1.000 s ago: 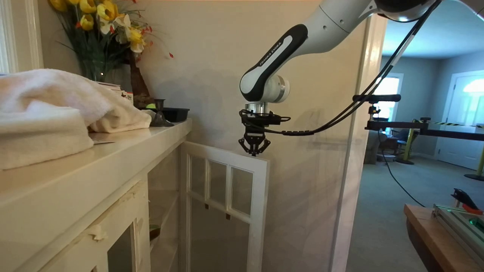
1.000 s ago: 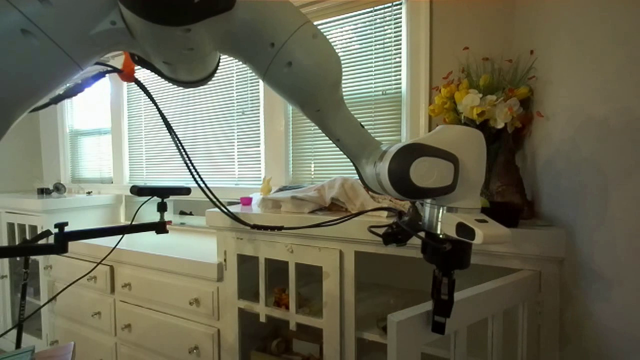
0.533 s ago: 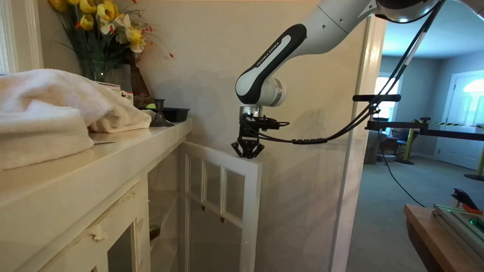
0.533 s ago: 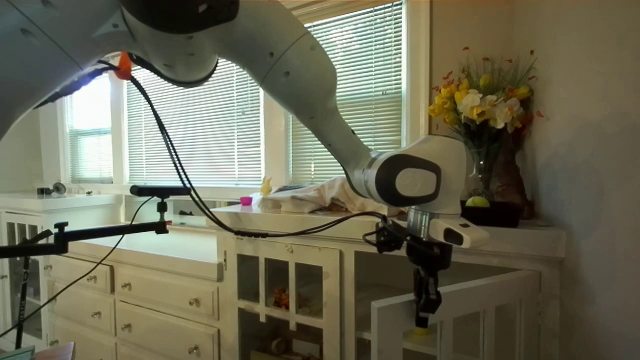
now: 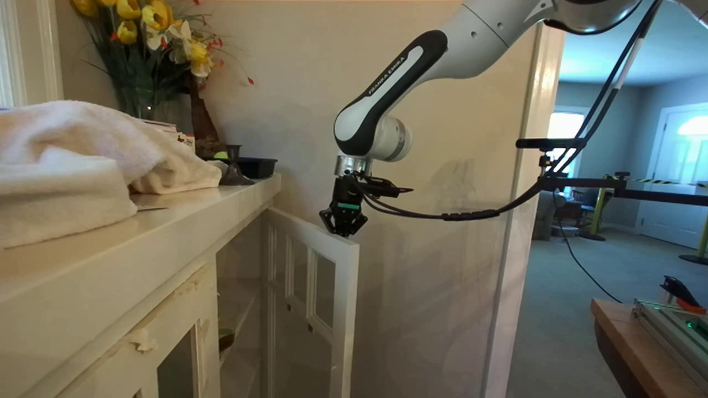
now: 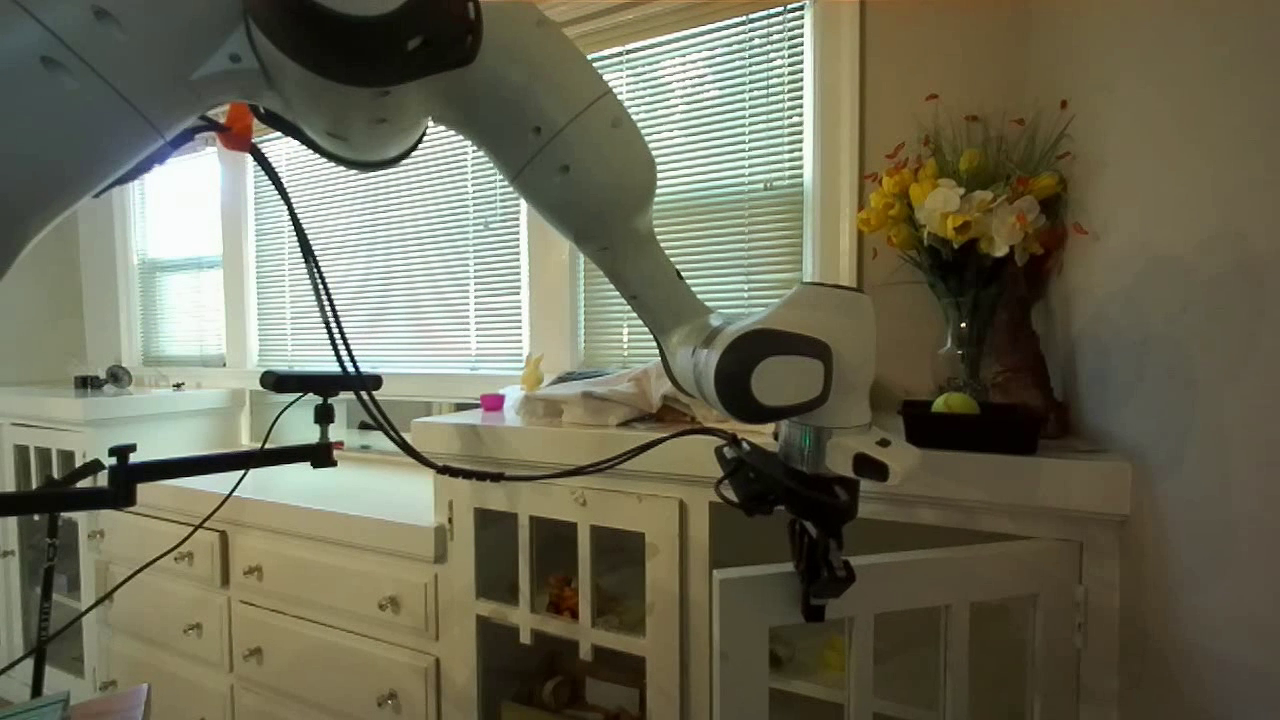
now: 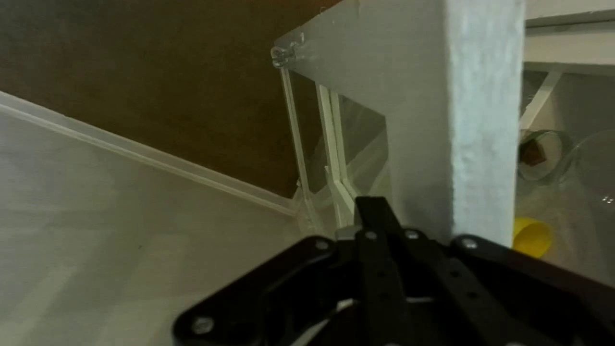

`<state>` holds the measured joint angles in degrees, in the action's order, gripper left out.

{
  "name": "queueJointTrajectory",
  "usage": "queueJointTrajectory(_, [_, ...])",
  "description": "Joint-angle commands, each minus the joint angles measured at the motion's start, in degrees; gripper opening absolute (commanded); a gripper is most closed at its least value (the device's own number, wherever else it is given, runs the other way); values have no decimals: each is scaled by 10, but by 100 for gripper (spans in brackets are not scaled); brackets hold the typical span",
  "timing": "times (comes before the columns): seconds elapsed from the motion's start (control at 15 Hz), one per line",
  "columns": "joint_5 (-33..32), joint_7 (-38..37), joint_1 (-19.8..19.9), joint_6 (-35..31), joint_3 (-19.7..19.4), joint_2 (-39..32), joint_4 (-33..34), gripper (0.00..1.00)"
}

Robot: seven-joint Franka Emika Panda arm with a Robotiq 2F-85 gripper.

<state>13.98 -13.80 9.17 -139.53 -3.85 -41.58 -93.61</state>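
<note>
In an exterior view the gripper [image 5: 344,234] hangs at the free upper corner of the ajar cabinet door [image 5: 311,293]. In an exterior view its fingers [image 6: 814,604] overlap the door's outer face (contact is hard to judge). The wrist view shows jaws pressed together beside the door's edge.

Daylight glares through the blinds [image 6: 390,250] and puts my arm [image 6: 585,150] in half-shade, soft shadows spread over the wall [image 5: 442,265], and my wrist view is dim, my own pincer [image 7: 376,204] dark and, I think, slightly out of focus.
</note>
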Motion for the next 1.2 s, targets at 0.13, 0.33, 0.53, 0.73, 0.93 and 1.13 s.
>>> queueJointTrajectory(0.13, [16, 76, 8, -70, 39, 22, -43, 0])
queueJointTrajectory(0.33, [30, 135, 24, -103, 77, 20, -49, 0])
queueJointTrajectory(0.53, [44, 230, 54, -132, 130, 19, -56, 0])
queueJointTrajectory(0.73, [40, 334, 87, -155, 177, 13, -61, 0])
queueJointTrajectory(0.93, [25, 437, 119, -165, 208, -3, -54, 0])
queueJointTrajectory(1.13, [15, 541, 148, -170, 238, -34, -30, 0])
